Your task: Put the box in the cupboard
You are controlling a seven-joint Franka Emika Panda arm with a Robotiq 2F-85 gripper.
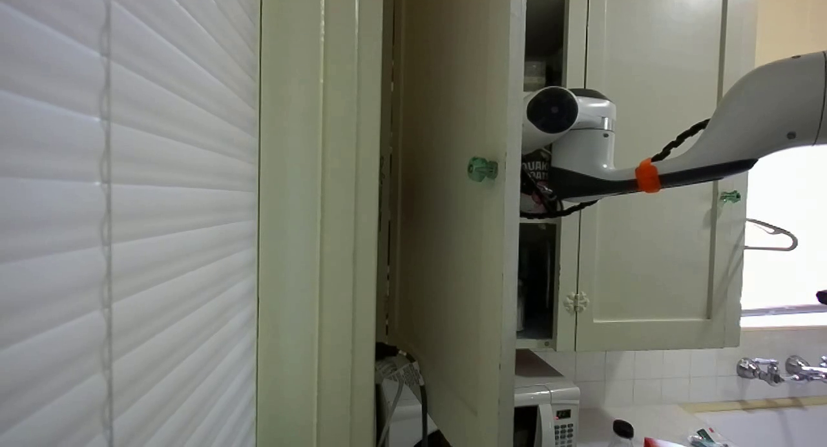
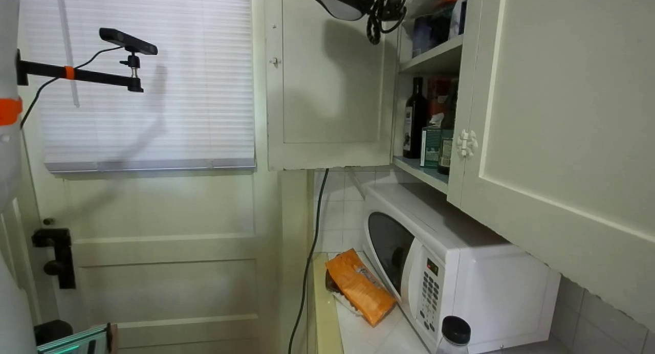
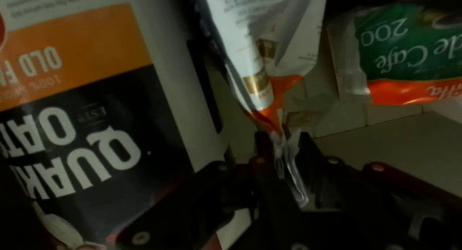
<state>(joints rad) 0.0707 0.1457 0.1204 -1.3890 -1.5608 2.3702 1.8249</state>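
In the wrist view's lower centre, the black gripper (image 3: 284,143) clamps the crumpled end of a white-and-orange glossy bag (image 3: 269,49) (probably the task's "box"), seemingly already inside the tall cream-white panelled cupboard (image 1: 649,259); 2 steps look left: letting go and backing out.

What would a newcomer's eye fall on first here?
Likely the arm stretched behind the open cupboard door in an exterior view. In the wrist view, a bag pinched in the jaws stands out, with a Quaker container to its left. An orange packet lies by the microwave in an exterior view.
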